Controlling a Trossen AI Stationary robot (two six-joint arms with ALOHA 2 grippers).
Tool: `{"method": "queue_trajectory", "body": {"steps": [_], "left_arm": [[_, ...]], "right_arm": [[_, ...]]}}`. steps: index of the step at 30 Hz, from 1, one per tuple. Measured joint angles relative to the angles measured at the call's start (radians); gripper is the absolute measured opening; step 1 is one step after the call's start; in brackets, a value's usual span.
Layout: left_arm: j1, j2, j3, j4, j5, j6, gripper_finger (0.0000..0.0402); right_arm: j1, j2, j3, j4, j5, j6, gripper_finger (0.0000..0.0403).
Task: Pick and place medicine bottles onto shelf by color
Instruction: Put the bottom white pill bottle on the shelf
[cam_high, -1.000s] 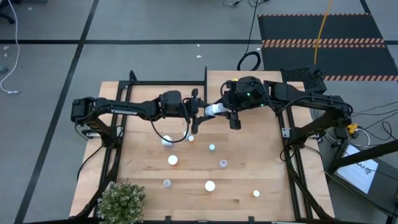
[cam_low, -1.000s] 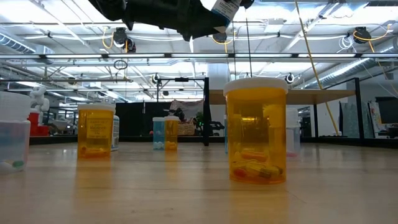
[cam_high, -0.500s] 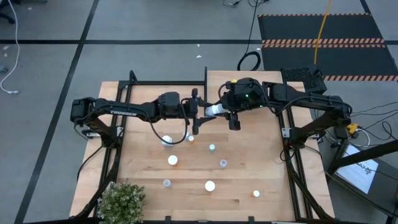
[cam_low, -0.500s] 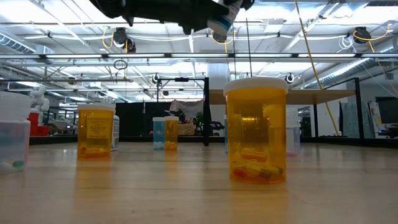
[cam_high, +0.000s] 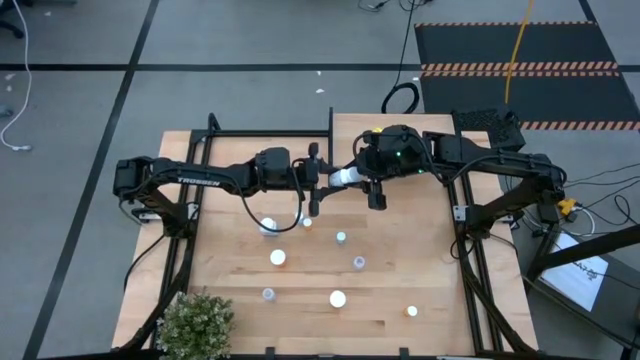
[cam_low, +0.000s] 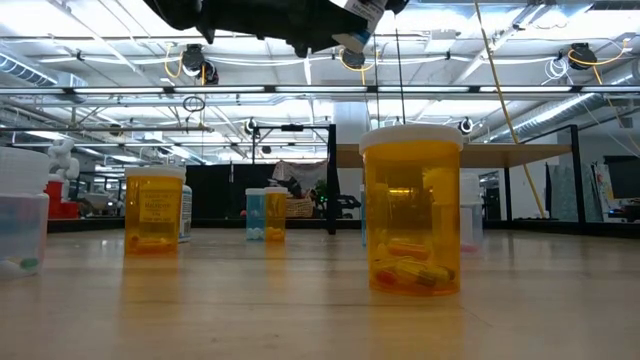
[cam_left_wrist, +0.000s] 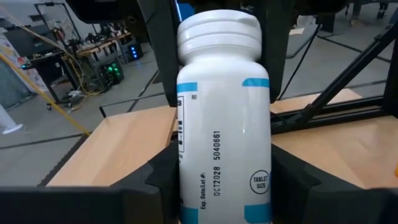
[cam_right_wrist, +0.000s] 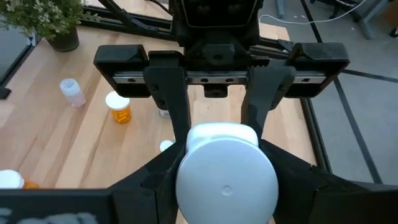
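A white medicine bottle (cam_left_wrist: 224, 118) with blue label bands and a white cap hangs high over the table's far middle (cam_high: 345, 177), between my two grippers. My left gripper (cam_left_wrist: 224, 199) comes from the table's left and is shut on the bottle's lower body. My right gripper (cam_right_wrist: 225, 186) comes from the right and is shut at the cap (cam_right_wrist: 225, 180). Several small orange and clear bottles (cam_high: 277, 257) stand upright on the tabletop nearer the front. The shelf (cam_low: 500, 155) stands raised at the far right. My left gripper pinches the bottle's lower body (cam_left_wrist: 186, 186) between its two fingers (cam_left_wrist: 155, 186), which point level from the table's left and lie along the bottle. The bottle is clear of the table, cap end away from this gripper. My right gripper has its two fingers (cam_right_wrist: 155, 171) on opposite sides of the cap (cam_right_wrist: 186, 168), slanting down from the table's right. The cap faces straight into this gripper.
A large orange bottle (cam_low: 412, 210) stands close to the low camera, another (cam_low: 153, 210) to its left. A potted plant (cam_high: 195, 320) sits at the near left corner. Black frame bars (cam_high: 330, 130) rise at the far edge.
Both arms have kept their places. In the low view the bottle's visible end dipped a little between the grippers and came back up.
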Motion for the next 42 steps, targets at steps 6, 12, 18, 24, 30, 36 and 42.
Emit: {"method": "queue_trajectory", "body": {"steps": [6,12,18,24,30,36,42], "left_arm": [[0.018,0.000,0.000,-0.008,0.010,0.024,0.0179],[0.026,0.000,0.000,-0.065,-0.095,0.144,0.0173],[0.006,0.001,0.000,-0.122,-0.397,0.342,0.0166],[-0.051,0.001,0.000,-0.118,-0.638,0.539,0.0179],[-0.104,0.001,-0.001,-0.084,-0.714,0.646,0.0171],[-0.130,0.001,-0.001,-0.078,-0.745,0.704,0.0169],[-0.127,0.001,-0.001,-0.081,-0.760,0.710,0.0171]], "right_arm": [[0.012,0.000,0.000,0.008,0.009,0.145,0.0192],[0.052,-0.001,0.001,0.021,0.220,0.468,0.0242],[0.074,-0.006,0.000,-0.025,0.269,0.628,0.0296],[0.080,-0.005,-0.108,0.034,0.406,0.720,0.0340],[0.068,-0.005,-0.259,0.298,0.415,0.733,0.0356],[0.062,-0.010,-0.346,0.451,0.415,0.729,0.0357],[0.062,-0.025,-0.353,0.491,0.414,0.697,0.0346]]}}
